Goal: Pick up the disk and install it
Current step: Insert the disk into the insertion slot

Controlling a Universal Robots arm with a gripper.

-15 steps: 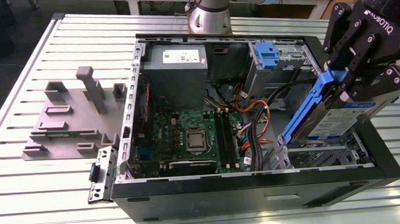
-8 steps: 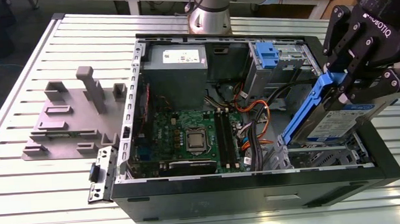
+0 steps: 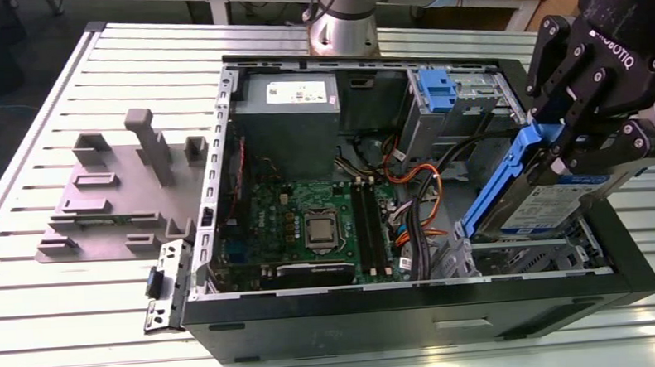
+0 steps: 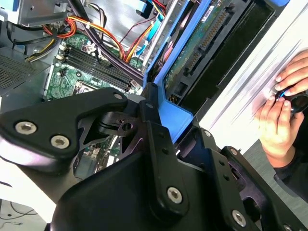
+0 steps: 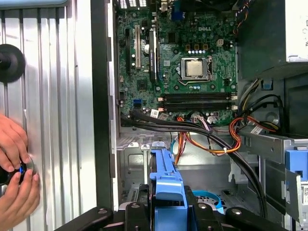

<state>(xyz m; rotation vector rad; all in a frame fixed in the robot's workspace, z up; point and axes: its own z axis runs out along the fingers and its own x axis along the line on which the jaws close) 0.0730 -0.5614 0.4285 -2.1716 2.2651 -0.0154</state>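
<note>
The black robot gripper (image 3: 591, 147) is clamped on the flat silver-grey disk in a blue plastic frame (image 3: 539, 206). The disk is tilted over the open black computer case (image 3: 422, 312), at the exterior view's right.

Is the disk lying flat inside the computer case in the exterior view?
No, the gripper holds the disk steeply tilted over one corner of the computer case.

exterior view: high, angled onto case (image 3: 422, 312) | both wrist views: close (all share motherboard (image 5: 168, 57))
</note>
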